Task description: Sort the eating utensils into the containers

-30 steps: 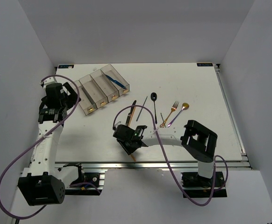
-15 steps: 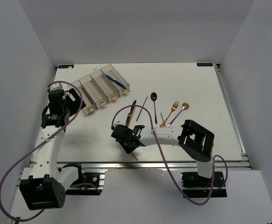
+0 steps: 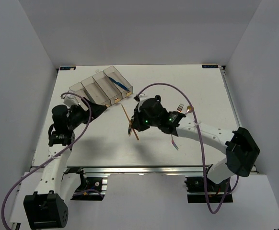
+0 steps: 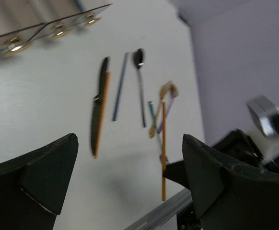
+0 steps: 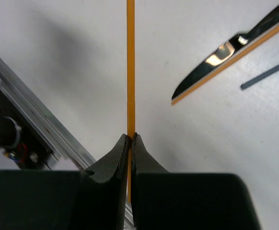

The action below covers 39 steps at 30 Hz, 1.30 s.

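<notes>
My right gripper [image 3: 132,127] is shut on a wooden chopstick [image 3: 130,122] and holds it tilted above the table's middle; the right wrist view shows the stick [image 5: 130,62] pinched between the closed jaws [image 5: 130,139]. My left gripper [image 3: 99,109] is open and empty, just in front of the containers [image 3: 89,86]; its jaws stand wide apart in the left wrist view [image 4: 130,184]. A blue knife [image 3: 118,82] lies in the rightmost bin. On the table lie a black knife [image 4: 98,120] beside a second wooden chopstick [image 4: 103,110], a dark chopstick [image 4: 120,86], a black spoon [image 4: 139,79] and a gold fork [image 4: 167,90].
The right arm [image 3: 202,130] stretches across the utensil pile and hides most of it in the top view. The gold fork [image 3: 179,107] and a gold spoon bowl [image 3: 190,109] show behind it. The aluminium rail [image 3: 144,168] runs along the near table edge.
My right gripper has lifted the wooden chopstick from near the front edge and carried it back and up. My left gripper has swung right to just in front of the bins.
</notes>
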Each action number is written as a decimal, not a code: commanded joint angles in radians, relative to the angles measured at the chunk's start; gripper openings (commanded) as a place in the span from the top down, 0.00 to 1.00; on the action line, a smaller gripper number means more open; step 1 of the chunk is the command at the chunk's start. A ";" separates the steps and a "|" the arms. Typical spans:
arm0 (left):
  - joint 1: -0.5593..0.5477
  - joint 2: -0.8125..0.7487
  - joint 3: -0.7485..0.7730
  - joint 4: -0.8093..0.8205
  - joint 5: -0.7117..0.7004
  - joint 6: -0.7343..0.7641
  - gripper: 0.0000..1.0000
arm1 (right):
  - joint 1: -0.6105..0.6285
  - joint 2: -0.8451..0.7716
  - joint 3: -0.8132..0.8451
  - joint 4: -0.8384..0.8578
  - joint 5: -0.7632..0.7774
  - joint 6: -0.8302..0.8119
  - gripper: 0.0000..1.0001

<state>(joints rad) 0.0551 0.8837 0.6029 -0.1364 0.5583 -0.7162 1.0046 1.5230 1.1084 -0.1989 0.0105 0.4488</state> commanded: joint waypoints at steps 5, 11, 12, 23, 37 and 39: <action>-0.081 -0.066 -0.054 0.363 0.157 -0.152 0.02 | -0.044 -0.035 0.033 0.243 -0.263 0.037 1.00; -0.187 -0.028 -0.068 0.374 0.082 -0.138 0.02 | -0.044 -0.007 0.087 0.286 -0.314 0.063 1.00; -0.196 -0.014 -0.061 0.353 0.060 -0.125 0.03 | -0.044 -0.007 0.087 0.291 -0.317 0.070 1.00; -0.232 0.053 -0.049 0.489 0.052 -0.206 0.84 | -0.044 0.029 0.097 0.309 -0.336 0.068 1.00; -0.120 0.558 0.590 -0.395 -0.846 0.061 1.00 | -0.215 -0.176 -0.096 0.230 -0.156 0.079 0.11; -0.074 0.659 0.746 -0.430 -0.877 0.081 1.00 | -0.222 -0.204 -0.119 0.222 -0.152 0.059 0.11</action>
<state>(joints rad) -0.0765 1.4467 1.2163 -0.3828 -0.1146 -0.7059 0.7811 1.3666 1.0115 0.0330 -0.1669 0.5377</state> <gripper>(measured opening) 0.038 0.893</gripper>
